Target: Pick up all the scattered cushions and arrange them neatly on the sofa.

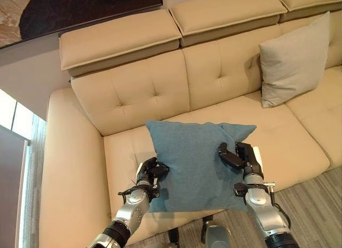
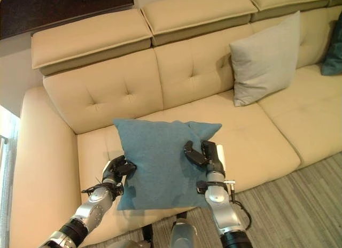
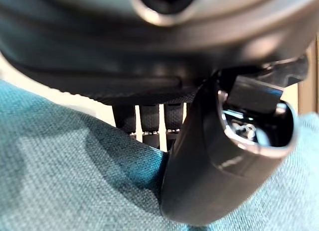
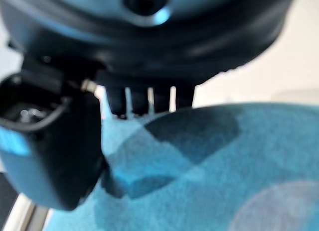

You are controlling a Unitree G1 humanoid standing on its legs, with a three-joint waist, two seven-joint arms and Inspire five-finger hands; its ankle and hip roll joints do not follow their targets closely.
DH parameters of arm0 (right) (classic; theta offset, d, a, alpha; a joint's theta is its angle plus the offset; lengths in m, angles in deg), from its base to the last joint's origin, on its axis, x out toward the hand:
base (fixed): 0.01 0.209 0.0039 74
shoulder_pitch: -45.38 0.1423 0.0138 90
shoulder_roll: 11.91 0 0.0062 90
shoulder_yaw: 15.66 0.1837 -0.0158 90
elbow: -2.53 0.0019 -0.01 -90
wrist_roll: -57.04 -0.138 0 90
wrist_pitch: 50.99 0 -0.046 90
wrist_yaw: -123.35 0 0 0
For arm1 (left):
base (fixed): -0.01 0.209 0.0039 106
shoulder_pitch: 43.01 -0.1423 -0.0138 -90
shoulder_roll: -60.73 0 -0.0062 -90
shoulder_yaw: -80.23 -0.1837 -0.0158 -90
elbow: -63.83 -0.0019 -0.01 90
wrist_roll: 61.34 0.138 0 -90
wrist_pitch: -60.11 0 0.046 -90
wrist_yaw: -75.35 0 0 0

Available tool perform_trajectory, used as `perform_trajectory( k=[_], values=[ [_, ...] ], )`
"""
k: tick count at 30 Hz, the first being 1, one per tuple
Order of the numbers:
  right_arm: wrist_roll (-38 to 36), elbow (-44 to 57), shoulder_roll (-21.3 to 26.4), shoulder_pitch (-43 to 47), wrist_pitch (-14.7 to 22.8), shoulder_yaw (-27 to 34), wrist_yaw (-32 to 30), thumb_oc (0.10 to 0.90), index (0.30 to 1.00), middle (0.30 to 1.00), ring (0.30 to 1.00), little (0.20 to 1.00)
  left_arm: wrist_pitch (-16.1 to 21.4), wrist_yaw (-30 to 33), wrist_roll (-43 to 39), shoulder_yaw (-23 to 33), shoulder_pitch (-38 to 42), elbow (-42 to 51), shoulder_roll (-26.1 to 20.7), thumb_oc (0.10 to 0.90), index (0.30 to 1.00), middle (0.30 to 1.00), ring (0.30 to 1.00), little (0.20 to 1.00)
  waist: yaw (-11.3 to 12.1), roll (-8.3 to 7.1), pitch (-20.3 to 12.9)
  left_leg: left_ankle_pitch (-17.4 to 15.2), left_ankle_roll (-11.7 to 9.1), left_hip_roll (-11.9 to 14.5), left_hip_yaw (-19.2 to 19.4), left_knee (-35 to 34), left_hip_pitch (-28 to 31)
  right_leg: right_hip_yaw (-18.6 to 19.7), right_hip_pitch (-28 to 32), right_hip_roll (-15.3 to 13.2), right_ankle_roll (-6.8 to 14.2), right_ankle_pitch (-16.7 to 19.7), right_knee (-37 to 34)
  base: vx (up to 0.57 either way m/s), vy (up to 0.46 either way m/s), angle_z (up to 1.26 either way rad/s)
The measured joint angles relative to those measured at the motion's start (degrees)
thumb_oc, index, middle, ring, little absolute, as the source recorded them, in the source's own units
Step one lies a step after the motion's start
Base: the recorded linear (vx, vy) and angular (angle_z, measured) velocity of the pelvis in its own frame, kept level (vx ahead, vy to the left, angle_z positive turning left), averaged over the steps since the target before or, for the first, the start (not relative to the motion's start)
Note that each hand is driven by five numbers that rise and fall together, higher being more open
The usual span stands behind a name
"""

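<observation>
Two-handed carry of the square teal fabric cushion (image 1: 195, 165) over the front of the cream leather sofa (image 1: 278, 141).

I have the left hand (image 1: 151, 172) pinching the cushion's left edge and the right hand (image 1: 241, 156) pinching its right edge, thumb on top and fingers (image 3: 149, 119) curled underneath in each wrist view, so the cushion hangs flat between them above the leftmost seat. To finish well I judge I should keep both hands level, carry it back until it meets the tufted backrest (image 1: 133, 93), tip it upright, then let go with both together so it does not flop forward. The seat below is smooth and bare; a pale grey square cushion (image 1: 294, 61) already leans on the backrest further right, and striped grey carpet (image 1: 320, 200) lies in front.
</observation>
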Motion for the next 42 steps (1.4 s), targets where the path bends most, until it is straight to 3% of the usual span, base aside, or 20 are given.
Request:
perform_trajectory(
  k=[2,3,4,5,6,7,9,14,17,22,26,28,31,35,38,40,41,42],
  values=[
    [0.0,0.0,0.0,0.2,0.0,-0.1,0.0,0.4,0.3,0.3,0.3,0.3,0.0,0.0,0.2,0.0,0.1,-0.5,-0.2,0.4,0.3,0.3,0.3,0.3,1.9,0.01,0.0,-0.7,-1.1,0.4,0.0,2.4,-0.7,2.5,3.3,-4.6,1.4,0.0,-1.8,0.0,-0.367,-0.18],
    [0.0,0.1,0.0,0.2,0.0,-0.4,0.2,0.4,0.3,0.3,0.3,0.3,0.0,0.0,0.1,0.2,0.0,-0.5,-0.3,0.4,0.3,0.3,0.3,0.3,2.2,0.11,0.0,-0.8,-1.2,0.9,-0.6,2.9,-0.8,3.0,6.5,-6.0,1.9,0.4,-7.3,0.02,-0.408,0.03],
    [0.0,0.2,0.0,0.2,0.0,-1.0,0.2,0.4,0.3,0.3,0.3,0.3,0.0,0.1,0.0,0.7,0.0,-0.4,-0.5,0.4,0.3,0.3,0.3,0.3,2.5,-0.19,-0.2,-0.8,-1.5,1.3,-1.3,2.9,-0.9,3.5,10.0,-6.0,2.3,2.5,-14.0,0.03,-0.431,0.18],
    [0.1,0.3,0.0,0.2,0.0,-1.3,0.4,0.4,0.3,0.3,0.3,0.3,0.0,-0.1,-0.8,2.2,-0.2,0.0,-0.8,0.4,0.3,0.3,0.3,0.3,3.2,-1.22,-0.3,-1.2,-4.0,1.5,-2.0,3.0,-0.9,2.2,12.0,-5.6,2.3,4.7,-17.7,0.03,-0.34,0.19],
    [0.2,0.7,-0.2,-0.4,0.0,-1.2,0.6,0.4,0.3,0.3,0.3,0.3,0.0,-0.1,-1.2,2.9,-0.6,0.7,-1.0,0.4,0.3,0.3,0.3,0.3,3.9,-2.33,-0.4,-1.6,-5.0,1.6,-1.9,3.2,-1.0,1.7,12.7,-5.0,2.5,6.7,-19.1,0.02,-0.211,-0.07],
    [0.4,0.8,0.1,0.2,0.0,-2.2,1.7,0.4,0.3,0.3,0.3,0.3,0.3,-0.1,-1.2,4.7,-1.9,2.6,-1.9,0.4,0.3,0.3,0.3,0.3,5.1,-3.84,-0.7,-1.9,-7.0,2.0,-1.6,3.2,-1.5,-0.8,13.0,-4.1,2.9,4.5,-20.5,0.02,-0.16,-0.16],
    [0.6,0.8,2.2,0.6,-0.2,-2.5,2.7,0.4,0.3,0.3,0.3,0.3,0.3,0.0,-1.2,5.6,-3.0,3.6,-1.2,0.4,0.3,0.3,0.3,0.3,4.6,-1.46,-1.8,-0.7,-8.7,5.1,-1.7,3.1,-3.4,-1.1,12.6,-0.3,2.2,4.5,-22.3,0.03,-0.25,-0.01],
    [2.5,0.8,7.6,1.6,-0.5,-1.4,2.8,0.4,0.3,0.3,0.3,0.3,0.3,-0.2,-1.3,4.5,-4.1,6.4,1.6,0.4,0.3,0.3,0.3,0.3,2.0,-0.24,-2.5,2.2,-11.7,10.0,-3.0,-0.3,-2.0,-2.6,14.0,5.1,-0.5,4.3,-23.8,0.03,-0.155,0.1],
    [2.9,0.5,10.3,4.9,-0.5,-2.6,2.4,0.4,0.3,0.3,0.3,0.3,0.1,0.1,-1.5,4.4,-1.7,5.8,1.7,0.4,0.3,0.3,0.3,0.3,0.4,-0.09,-2.6,2.6,-12.3,10.7,-3.5,-0.9,-2.1,-2.6,13.7,5.9,-0.9,4.5,-23.8,0.06,-0.039,0.02],
    [4.1,-0.5,15.2,14.5,-1.6,-8.1,1.9,0.4,0.3,0.3,0.3,0.3,0.4,1.8,-1.2,4.5,5.4,5.6,-2.8,0.4,0.3,0.3,0.3,0.3,0.5,1.15,-3.2,2.7,-12.5,10.7,-4.4,-1.1,-3.2,-2.7,12.5,5.9,-1.4,5.0,-23.8,-0.03,0.059,0.03],
    [3.0,-7.6,16.0,30.0,-1.6,-14.9,0.7,0.4,0.3,0.3,0.3,0.3,1.4,4.0,-1.1,5.0,14.1,2.1,-7.0,0.4,0.3,0.3,0.3,0.3,1.8,4.87,-4.2,4.6,-12.0,10.0,-4.7,-1.0,-10.1,-2.6,5.8,5.3,-1.4,7.0,-23.8,-0.19,0.106,0.02],
    [-2.4,-13.4,16.4,39.3,-1.9,-18.0,-0.1,0.4,0.3,0.3,0.3,0.3,1.7,4.9,-1.7,2.6,22.3,-2.8,-9.0,0.4,0.3,0.3,0.3,0.3,3.2,6.64,-3.8,5.8,-11.7,9.7,-4.9,-1.0,-14.6,-2.7,1.4,5.0,-1.4,8.3,-23.8,-0.1,0.126,0.08],
    [-7.0,-16.6,17.6,47.5,-2.8,-21.2,-1.0,0.4,0.3,0.3,0.3,0.3,1.8,4.9,-3.4,1.2,30.3,-7.2,-11.3,0.4,0.3,0.3,0.3,0.3,4.2,7.41,-3.3,6.8,-11.3,9.0,-4.8,-1.1,-18.5,-2.6,-2.4,4.1,-1.1,9.1,-23.8,-0.01,0.112,0.05],
    [-12.0,-18.8,18.1,57.3,-2.8,-24.1,-5.3,0.4,0.3,0.3,0.3,0.3,2.2,5.1,-5.6,0.0,41.8,-12.0,-14.2,0.4,0.3,0.3,0.3,0.3,4.6,7.16,-0.6,6.9,-11.1,8.0,-4.6,-1.1,-20.7,-2.7,-4.5,2.9,-1.0,9.3,-23.8,0.02,0.108,0.05],
    [-13.2,-18.6,18.9,60.3,-2.8,-24.5,-7.0,0.4,0.3,0.3,0.3,0.3,3.4,5.5,-5.6,0.0,43.9,-10.2,-15.7,0.4,0.3,0.3,0.3,0.3,5.0,6.3,1.0,6.9,-11.1,7.9,-4.6,-1.0,-21.3,-2.7,-5.1,2.8,-1.1,9.4,-23.7,0.07,0.086,0.0],
    [-13.5,-18.2,20.0,60.3,-2.8,-24.9,-8.0,0.4,0.3,0.3,0.3,0.3,3.6,6.2,-5.5,-0.1,43.3,-6.9,-15.7,0.4,0.3,0.3,0.3,0.3,5.2,4.01,2.6,6.3,-11.5,7.0,-4.7,3.4,-22.7,-2.7,-4.0,2.1,-1.3,9.6,-23.7,0.11,0.124,0.18],
    [-13.3,-18.1,20.3,60.1,-2.9,-24.5,-8.7,0.4,0.3,0.3,0.3,0.3,3.7,7.1,-5.3,-0.1,43.0,-4.5,-15.2,0.4,0.3,0.3,0.3,0.3,5.0,1.6,4.1,2.7,-10.3,4.9,-4.7,11.0,-27.2,-2.6,-3.3,0.9,-1.7,9.9,-23.2,0.08,0.129,0.32],
    [-13.3,-18.1,20.8,60.1,-3.0,-24.0,-8.8,0.4,0.3,0.3,0.3,0.3,3.9,7.5,-5.1,-0.2,42.2,-2.8,-14.8,0.4,0.3,0.3,0.3,0.3,5.2,0.8,4.7,2.6,-8.8,3.5,-5.2,7.5,-27.1,-2.6,-2.9,0.1,-1.7,9.9,-22.9,0.1,0.113,0.21]
  ],
)
